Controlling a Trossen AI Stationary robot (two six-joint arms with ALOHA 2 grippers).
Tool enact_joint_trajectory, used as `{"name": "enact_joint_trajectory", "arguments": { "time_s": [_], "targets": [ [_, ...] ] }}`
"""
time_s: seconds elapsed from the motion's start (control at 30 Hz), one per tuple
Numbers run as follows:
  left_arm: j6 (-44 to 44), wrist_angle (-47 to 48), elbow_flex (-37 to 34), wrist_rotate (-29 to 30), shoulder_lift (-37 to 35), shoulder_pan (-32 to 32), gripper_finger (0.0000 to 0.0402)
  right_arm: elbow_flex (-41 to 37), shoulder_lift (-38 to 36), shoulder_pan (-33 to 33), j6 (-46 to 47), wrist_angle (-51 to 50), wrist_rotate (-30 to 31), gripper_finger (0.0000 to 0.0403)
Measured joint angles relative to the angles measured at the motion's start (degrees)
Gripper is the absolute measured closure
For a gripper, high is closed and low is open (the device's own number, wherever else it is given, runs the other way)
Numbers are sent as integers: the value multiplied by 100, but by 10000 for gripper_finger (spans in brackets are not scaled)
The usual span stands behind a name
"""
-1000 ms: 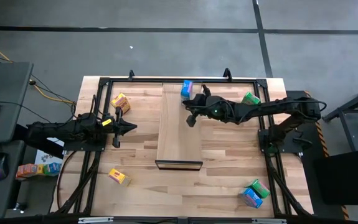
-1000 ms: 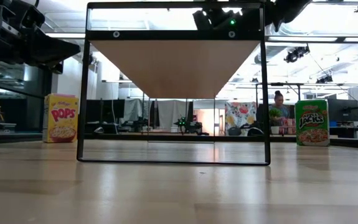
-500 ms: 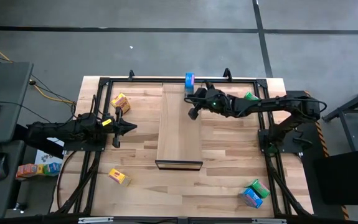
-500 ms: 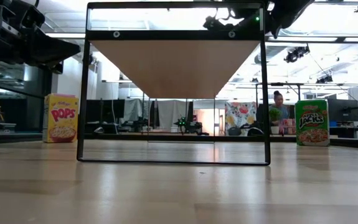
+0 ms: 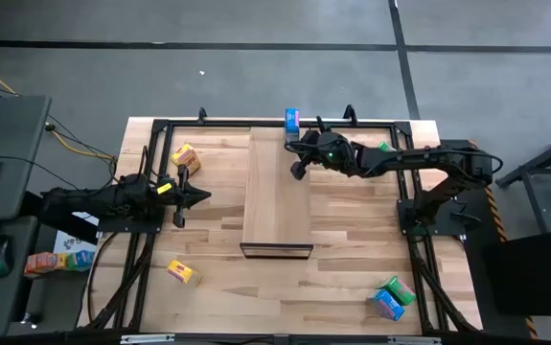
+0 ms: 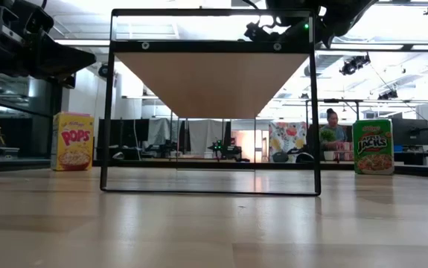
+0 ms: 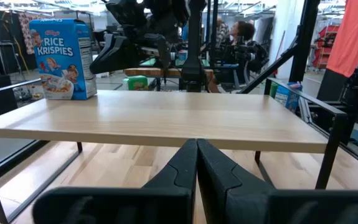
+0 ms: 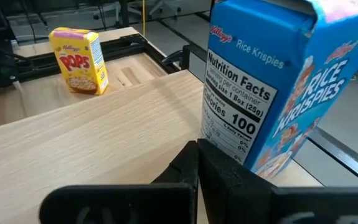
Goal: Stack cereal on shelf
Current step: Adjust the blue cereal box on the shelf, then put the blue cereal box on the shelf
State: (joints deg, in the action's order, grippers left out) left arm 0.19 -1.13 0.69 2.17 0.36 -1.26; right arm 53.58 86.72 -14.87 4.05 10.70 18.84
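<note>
A blue Rice Krispies box (image 8: 272,93) stands upright on the shelf (image 5: 275,192), at its far right corner, showing "Nutrition Facts" and "100" on its side. The right gripper (image 8: 197,163) is just beside the box, its fingers pressed together and holding nothing. Left of the shelf the left gripper (image 5: 201,196) waits, fingers likewise pressed together on nothing. A yellow Pops box (image 8: 79,60) stands on the table beyond the shelf's far left corner. A green Apple Jacks box (image 6: 372,147) stands right of the shelf. Another yellow box (image 5: 183,273) lies off its near left, and a green and a blue box (image 5: 389,299) sit together off its near right.
</note>
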Motion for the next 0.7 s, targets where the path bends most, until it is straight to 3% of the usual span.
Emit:
{"name": "enact_joint_trajectory", "arguments": {
  "time_s": [0.37, 0.5, 0.7],
  "targets": [
    [0, 0, 0, 0, -2, 0, 398, -9, -200, 202, -124, -207, -439, 403],
    [0, 0, 2, -1, 0, 0, 398, -9, -706, 439, -388, -668, -450, 403],
    [0, 2, 2, 0, 0, 0, 398, -9, -1803, 910, -500, -2245, -211, 403]
  ]
}}
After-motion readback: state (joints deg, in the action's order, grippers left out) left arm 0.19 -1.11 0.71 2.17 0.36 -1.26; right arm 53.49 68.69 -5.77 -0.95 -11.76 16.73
